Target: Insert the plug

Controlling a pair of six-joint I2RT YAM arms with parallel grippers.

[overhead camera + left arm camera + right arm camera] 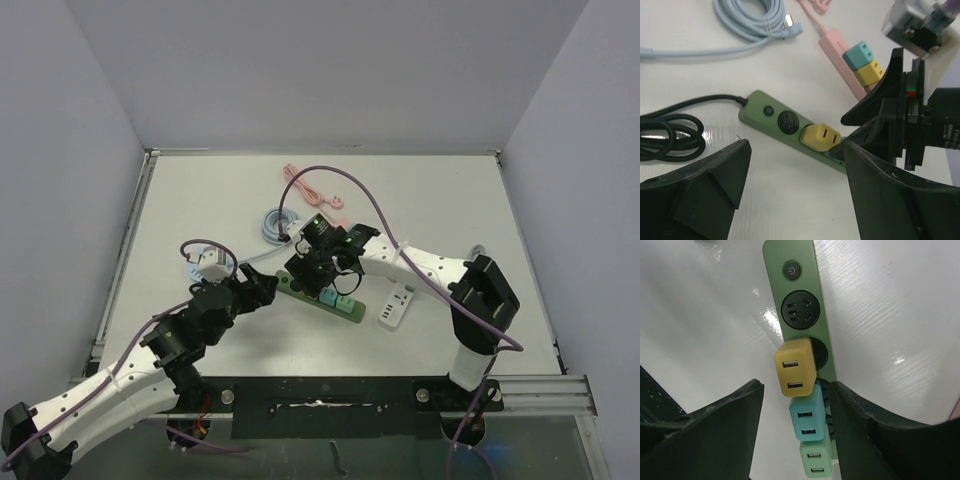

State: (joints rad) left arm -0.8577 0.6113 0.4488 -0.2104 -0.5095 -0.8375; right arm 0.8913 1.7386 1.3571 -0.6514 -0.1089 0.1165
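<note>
A green power strip [796, 295] lies on the white table, and also shows in the top view [345, 306] and the left wrist view [760, 116]. A yellow plug [795, 367], a blue plug [810, 416] and a light green plug [816, 461] sit in a row in its sockets; one round socket [800, 311] is free. My right gripper [797, 440] is open above the strip, its fingers on either side of the blue and green plugs. My left gripper [797, 190] is open and empty just left of the strip, near the yellow plug [820, 136].
A pink power strip [837, 52] carries a teal and a yellow cube. A coiled blue cable [747, 20] and the strip's black cord [670, 131] lie nearby. A white power strip [396, 306] lies to the right. The two grippers are close together.
</note>
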